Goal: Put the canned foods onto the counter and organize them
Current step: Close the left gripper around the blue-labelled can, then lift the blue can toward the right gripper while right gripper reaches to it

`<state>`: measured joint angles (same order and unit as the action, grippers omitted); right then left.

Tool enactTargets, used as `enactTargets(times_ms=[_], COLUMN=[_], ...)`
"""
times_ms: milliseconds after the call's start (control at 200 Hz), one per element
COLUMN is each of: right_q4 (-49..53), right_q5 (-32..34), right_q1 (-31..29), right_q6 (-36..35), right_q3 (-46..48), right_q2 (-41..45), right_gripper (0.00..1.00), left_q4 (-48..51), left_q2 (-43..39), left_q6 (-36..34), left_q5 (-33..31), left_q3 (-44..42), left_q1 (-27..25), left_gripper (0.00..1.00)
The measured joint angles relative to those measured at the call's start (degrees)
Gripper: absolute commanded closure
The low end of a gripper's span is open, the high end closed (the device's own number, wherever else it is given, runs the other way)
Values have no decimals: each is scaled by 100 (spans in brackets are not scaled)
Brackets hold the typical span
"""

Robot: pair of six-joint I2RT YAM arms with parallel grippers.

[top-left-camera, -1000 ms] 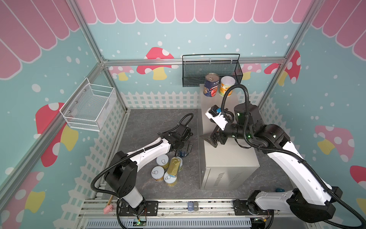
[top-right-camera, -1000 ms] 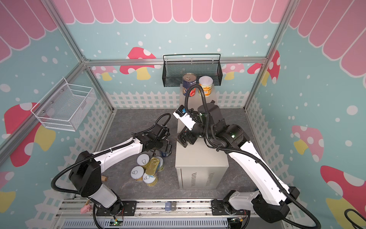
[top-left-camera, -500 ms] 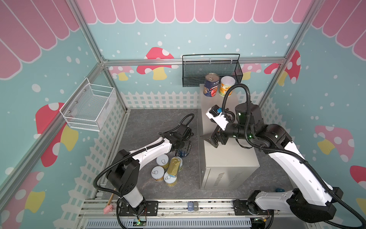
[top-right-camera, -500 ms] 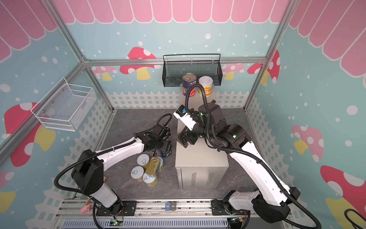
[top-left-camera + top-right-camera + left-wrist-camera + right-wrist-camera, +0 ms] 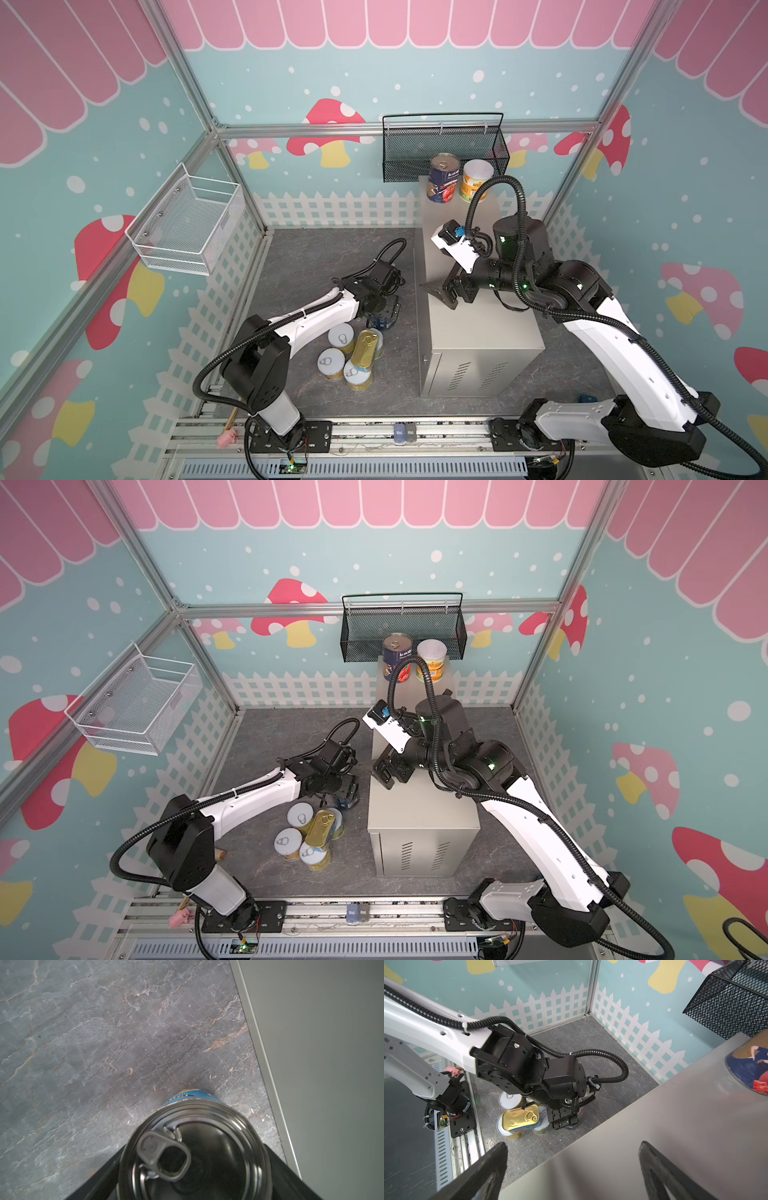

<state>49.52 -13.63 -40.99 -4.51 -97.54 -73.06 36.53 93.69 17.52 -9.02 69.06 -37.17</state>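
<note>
Near mid-frame in a top view, the left pincer (image 5: 381, 318) clasped the blue-labelled can (image 5: 195, 1147), likely due next for lifting onto the worktop (image 5: 486, 324); the right pincer (image 5: 573, 1145) gaped empty.

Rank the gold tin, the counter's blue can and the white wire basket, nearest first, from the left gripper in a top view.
From the left gripper, closed on the floor can:
1. gold tin, beside it, atop yellow cans
2. counter's blue can, back right
3. white wire basket, left wall
</note>
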Motion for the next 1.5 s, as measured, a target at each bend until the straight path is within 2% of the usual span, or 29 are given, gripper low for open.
enactTargets(times_ms=[225,410,610,735,1066,1256,1501], right_q4=[-94,-256,-433,-636,-1137,-1384,-2035], right_q5=[190,490,496,306,-796,-1056,-977], right_q1=[0,0,0,0,-103,-496,-957], right_q6=[-20,-17,-17,-24,-286,-413,-354], right_q3=[136,256,378,433,732,664,660], right_q2=[26,63,107,125,118,-170,-584], right_gripper=[1,1,1,1,1,0,1], left_q4=[450,953,1543,1982,2765,2900,2986], left_q2=[-496,-855,-1388,-1606,-1838,-1915,-1934], left_q6=[-149,-417,-745,-927,-1239,-1244,-1239], left_q5=[28,212,601,981,2059,2649,3091], left_q3=[155,721,1438,2028,3244,3460,3545], left_q1=[146,345,627,820,1250,1460,1530], left_gripper=[62,65,66,67,70,72,72])
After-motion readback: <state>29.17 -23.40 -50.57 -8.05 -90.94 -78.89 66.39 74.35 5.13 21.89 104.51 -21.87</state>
